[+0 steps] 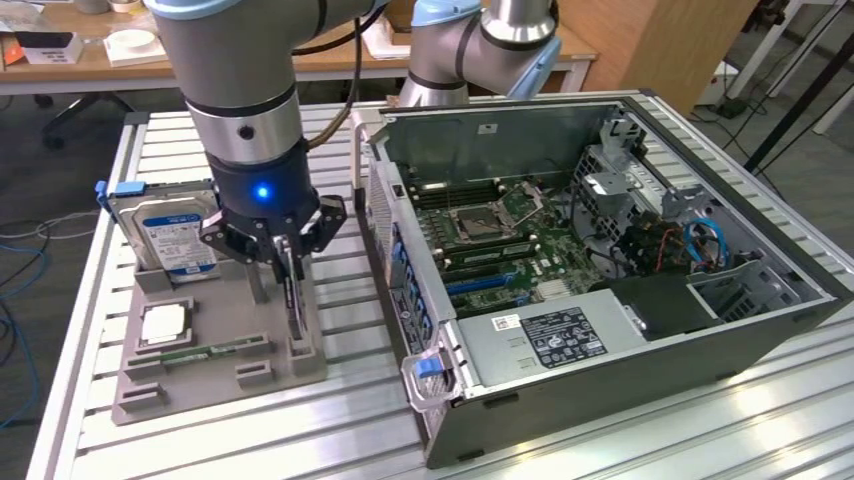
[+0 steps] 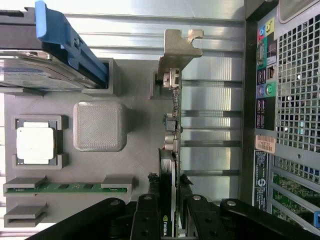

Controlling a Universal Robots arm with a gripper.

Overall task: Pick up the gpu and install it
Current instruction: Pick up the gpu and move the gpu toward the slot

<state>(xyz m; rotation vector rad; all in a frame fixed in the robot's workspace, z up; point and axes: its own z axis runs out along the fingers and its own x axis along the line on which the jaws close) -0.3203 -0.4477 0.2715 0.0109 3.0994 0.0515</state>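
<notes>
So my gripper [image 1: 284, 265] was down over the holder tray [image 1: 200, 372], jaws closed on the gpu [image 1: 296, 310]. At least that's how it looked. The pads sat tight on both faces of the card, though I couldn't swear to full contact from the wrist view.

The gpu was standing on edge in its slots along the side of the tray nearest the computer case [image 1: 607, 300]. Its silver end bracket [image 2: 178, 47] was at the tray's hard drive [image 1: 167, 235] end.

Doing this bit well, as I saw it, meant squeezing square on the flat faces and keeping the card upright. Any lift had to go straight out of the slots, since tilting would jam it on those gray posts.

Room-wise, above the tray was wide open. The case wall stood just beside the tray's gpu side, so not much slack that way. The cpu [image 1: 163, 322] and memory stick [image 1: 214, 352] sat further into the tray, away from the card.
</notes>
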